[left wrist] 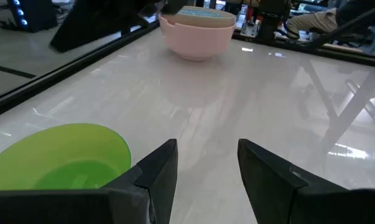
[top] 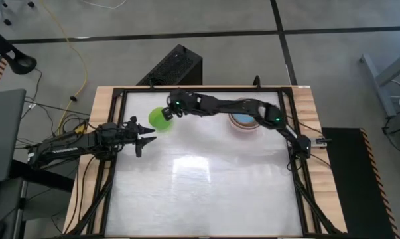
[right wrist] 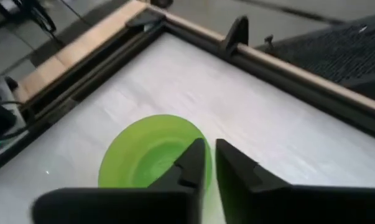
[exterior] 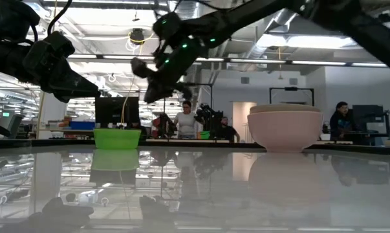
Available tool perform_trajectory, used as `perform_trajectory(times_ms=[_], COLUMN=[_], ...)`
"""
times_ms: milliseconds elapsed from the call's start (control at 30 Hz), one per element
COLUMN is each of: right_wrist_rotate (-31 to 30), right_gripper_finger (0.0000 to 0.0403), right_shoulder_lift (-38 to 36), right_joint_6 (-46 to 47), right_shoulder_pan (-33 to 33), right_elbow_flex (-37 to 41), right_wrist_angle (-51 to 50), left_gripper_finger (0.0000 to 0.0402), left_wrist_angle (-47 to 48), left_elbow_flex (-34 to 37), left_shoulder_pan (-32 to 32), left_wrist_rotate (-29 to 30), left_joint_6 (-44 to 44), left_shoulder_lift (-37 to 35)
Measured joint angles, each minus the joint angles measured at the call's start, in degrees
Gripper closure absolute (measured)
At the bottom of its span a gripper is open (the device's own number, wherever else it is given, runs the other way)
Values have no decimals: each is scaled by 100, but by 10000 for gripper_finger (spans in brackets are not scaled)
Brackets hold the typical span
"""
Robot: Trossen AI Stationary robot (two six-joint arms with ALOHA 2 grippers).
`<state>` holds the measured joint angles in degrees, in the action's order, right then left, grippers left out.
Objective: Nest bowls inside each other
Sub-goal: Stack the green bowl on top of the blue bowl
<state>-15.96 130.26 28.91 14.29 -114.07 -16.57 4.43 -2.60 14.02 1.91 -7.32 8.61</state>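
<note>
Up in the high view, the green bowl (top: 161,117) sits on the white table (top: 206,192) near the far left corner. The right gripper (top: 174,109) reaches across the table and hangs just above the bowl's far right side. The left gripper (top: 145,137) waits just beside the bowl on its near left side, with its fingers spread apart and nothing in them. A stack of bowls (top: 243,123) sits farther right, partly under the right arm. Down in the low view, the green bowl (exterior: 117,138) rests flat on the table, and the right gripper (exterior: 157,76) is up in the air above it. The pink bowl (exterior: 285,131) stands well apart, with another bowl inside it. From the left wrist view, the green bowl (left wrist: 60,157) lies just beside the open fingers (left wrist: 159,168). From the right wrist view, the right gripper (right wrist: 213,163) has a small gap between its fingers, right over the rim of the green bowl (right wrist: 140,152), and I cannot tell if it touches.
</note>
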Motion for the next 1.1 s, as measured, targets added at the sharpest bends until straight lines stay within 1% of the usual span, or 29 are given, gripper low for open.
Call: perform_trajectory(times_ms=[133,200,267,367,500,600,767,867,1000,1100], right_wrist_rotate=[118,188,455,872,943,939,917,917,902,972], right_gripper_finger=[291,264,236,199,166,159,159,162,177,205], right_shoulder_lift=[719,1028,1281,1428,1525,1536,1534,1534,1538,1537], right_joint_6=[-35,-76,-133,-5,149,144,158,532,631,931], right_shoulder_pan=[78,109,164,224,300,311,254,198,154,115], right_elbow_flex=[-1244,-1734,-2082,-2014,-2010,-2005,-2005,-1960,-1772,-1650], right_wrist_angle=[-846,-1186,-1340,-1106,-1369,-1479,-1478,-1608,-1617,-1545], left_gripper_finger=[244,244,244,244,244,244,244,244,244,244], left_wrist_angle=[0,0,0,0,-1,0,0,0,-2,-2], left_elbow_flex=[1,1,0,1,0,-1,0,1,-1,0], left_shoulder_pan=[0,0,0,0,0,0,0,0,0,0], left_wrist_rotate=[0,0,0,2,8,9,13,13,17,24], left_joint_6=[0,0,1,1,-1,-2,0,-1,-1,-1], left_shoulder_lift=[-1,-1,-1,0,2,1,2,0,0,1])
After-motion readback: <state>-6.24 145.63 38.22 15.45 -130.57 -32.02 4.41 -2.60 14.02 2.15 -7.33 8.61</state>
